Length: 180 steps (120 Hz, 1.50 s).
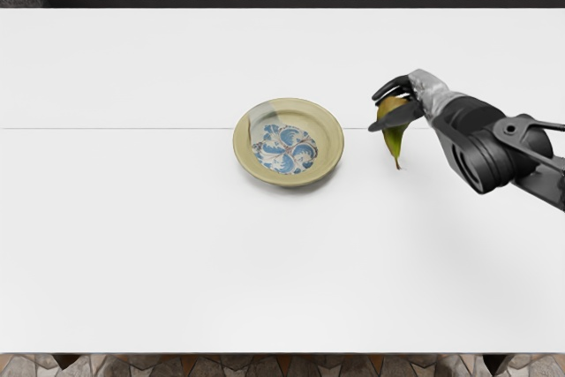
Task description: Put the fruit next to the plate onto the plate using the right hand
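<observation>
The yellow-green fruit [395,134] sits in the right robot hand [413,94], whose fingers curl around its upper half, with its pointed tip hanging down. Just past the fingertips, apart from them, the patterned plate [331,134] lies on the white desk [177,262].

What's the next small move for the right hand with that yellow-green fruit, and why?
Probably carry the yellow-green pointed fruit leftward over the round olive plate with blue swirls: the right hand is curled around the fruit, which is right of the plate, apart from it.
</observation>
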{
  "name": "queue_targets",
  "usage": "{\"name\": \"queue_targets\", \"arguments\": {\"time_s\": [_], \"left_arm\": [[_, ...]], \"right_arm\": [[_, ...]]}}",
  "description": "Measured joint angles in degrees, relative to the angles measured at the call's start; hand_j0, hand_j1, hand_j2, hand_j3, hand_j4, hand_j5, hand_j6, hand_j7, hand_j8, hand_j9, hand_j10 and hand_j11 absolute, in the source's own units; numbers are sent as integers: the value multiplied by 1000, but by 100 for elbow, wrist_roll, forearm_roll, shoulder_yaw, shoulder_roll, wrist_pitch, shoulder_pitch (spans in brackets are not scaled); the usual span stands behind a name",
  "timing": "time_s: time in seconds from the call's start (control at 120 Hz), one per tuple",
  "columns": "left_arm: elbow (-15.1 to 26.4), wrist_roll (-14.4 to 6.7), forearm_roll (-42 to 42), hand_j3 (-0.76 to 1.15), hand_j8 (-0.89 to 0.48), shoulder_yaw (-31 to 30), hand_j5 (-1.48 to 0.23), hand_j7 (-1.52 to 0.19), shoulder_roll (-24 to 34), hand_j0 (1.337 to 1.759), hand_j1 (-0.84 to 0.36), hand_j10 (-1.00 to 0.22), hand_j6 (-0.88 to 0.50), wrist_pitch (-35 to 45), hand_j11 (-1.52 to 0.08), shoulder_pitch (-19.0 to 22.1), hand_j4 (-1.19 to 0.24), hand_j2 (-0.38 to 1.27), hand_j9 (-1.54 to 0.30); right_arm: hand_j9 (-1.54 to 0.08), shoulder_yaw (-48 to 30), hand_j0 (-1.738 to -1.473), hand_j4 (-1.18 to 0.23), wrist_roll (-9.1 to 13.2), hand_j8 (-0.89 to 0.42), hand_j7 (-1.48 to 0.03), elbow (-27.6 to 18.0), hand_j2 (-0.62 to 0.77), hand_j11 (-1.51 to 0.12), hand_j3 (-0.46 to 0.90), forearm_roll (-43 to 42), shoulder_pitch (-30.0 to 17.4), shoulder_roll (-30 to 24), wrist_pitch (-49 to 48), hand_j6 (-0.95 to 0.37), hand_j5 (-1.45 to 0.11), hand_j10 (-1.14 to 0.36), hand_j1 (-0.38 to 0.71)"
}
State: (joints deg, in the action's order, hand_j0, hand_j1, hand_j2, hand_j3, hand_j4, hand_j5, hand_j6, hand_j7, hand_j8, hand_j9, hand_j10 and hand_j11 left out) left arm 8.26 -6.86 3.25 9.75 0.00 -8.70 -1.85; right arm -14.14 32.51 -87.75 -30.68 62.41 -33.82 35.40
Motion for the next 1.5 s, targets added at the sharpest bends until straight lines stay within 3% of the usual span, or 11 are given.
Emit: {"name": "queue_targets", "arguments": {"time_s": [0.3, 0.583, 0.8, 0.95, 1.142, 1.5], "left_arm": [[0, 0, 0, 0, -1, 0, -1, -1, 0, 1658, 348, -1, -1, 0, -1, 0, -1, 0, -1], [-1, 0, 0, 0, -1, 0, -1, -1, 0, 1658, 348, -1, -1, 0, -1, 0, -1, 0, -1], [-1, 0, 0, 0, -1, 0, -1, -1, 0, 1658, 348, -1, -1, 0, -1, 0, -1, 0, -1], [0, 0, 0, 0, -1, 0, -1, -1, 0, 1658, 348, -1, -1, 0, -1, 0, -1, 0, -1], [-1, 0, 0, 0, -1, 1, -1, -1, 0, 1658, 348, -1, -1, 0, -1, 0, -1, 0, -1], [0, 0, 0, 0, -1, 1, -1, -1, 0, 1658, 348, -1, -1, 0, -1, 0, -1, 0, -1]], "right_arm": [[-1138, -404, -1632, -914, 4, -350, -1134, 45, 20, -1183, -2, 245, 2, 458, -9, -545, -1044, -435, 240], [-1144, -560, -1632, -911, -1, -318, -1134, 821, 48, -1204, -1, 313, 4, 1470, -541, -512, -1054, -393, 300], [-1157, -712, -1631, -907, -10, -321, -1134, 1042, 119, -1224, -1, 321, 19, 1780, -809, -522, -1060, -408, 312], [-1132, -734, -1630, -885, -10, -322, -1110, 1074, 97, -1207, -1, 334, 26, 1842, -921, -502, -1041, -417, 331], [-866, -745, -1642, -691, -15, -415, -865, 1078, -21, -911, 0, 430, 42, 1916, -982, -524, -812, -465, 241], [-394, -883, -1655, -306, -18, -258, -393, 1081, -41, -401, 0, 603, 73, 1933, -987, -277, -385, -262, -22]]}}
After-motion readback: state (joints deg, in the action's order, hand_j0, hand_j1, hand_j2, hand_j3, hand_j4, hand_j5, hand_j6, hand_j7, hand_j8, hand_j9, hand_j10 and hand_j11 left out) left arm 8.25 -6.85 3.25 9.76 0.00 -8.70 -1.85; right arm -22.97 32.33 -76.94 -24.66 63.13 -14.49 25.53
